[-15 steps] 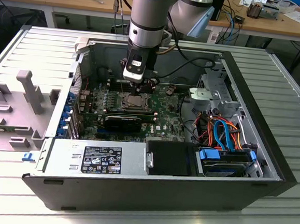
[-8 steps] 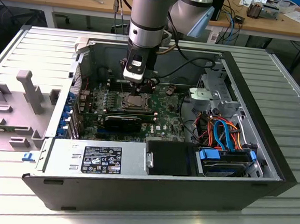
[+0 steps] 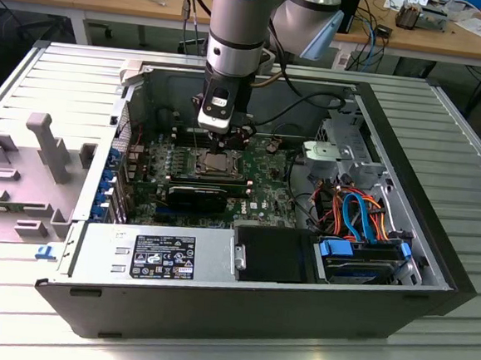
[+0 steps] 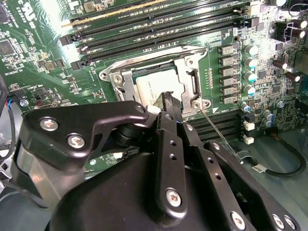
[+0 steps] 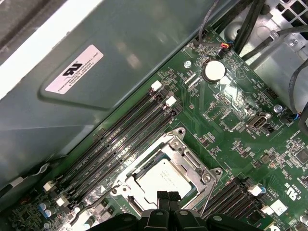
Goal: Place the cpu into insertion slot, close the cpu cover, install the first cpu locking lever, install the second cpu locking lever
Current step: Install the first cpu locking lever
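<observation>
In the exterior view an open computer case (image 3: 426, 203) lies on a ribbed metal surface (image 3: 461, 347). The arm (image 3: 240, 30) reaches straight down into the case, with its pincer (image 3: 226, 139) just above the insertion slot (image 3: 217, 163) on the green motherboard (image 3: 266, 169). That view also takes in the power supply (image 3: 155, 257) with its dark label and a bundle of orange and blue cables (image 3: 359, 210) towards the exterior view's right.

The first wrist view adds the socket in detail. The cpu (image 5: 166, 180) lies flat in the slot, its pale metal top showing through the window of the cpu cover (image 5: 192, 161), which lies down around it. The two black fingertips (image 5: 162, 197) stand pressed together with nothing between them, at the chip's near edge; whether they touch it is unclear. This view also shows a coin battery (image 5: 214, 70), long memory slots (image 5: 125, 130) beside the socket, and a white sticker (image 5: 74, 70) with dark print on the grey case wall.

The second wrist view looks past the pincer's black body at the same chip. It shows a thin wire lever (image 4: 219, 132) running out from a corner of the socket, which is hard to follow in the other views. Whether that lever is latched cannot be told.
</observation>
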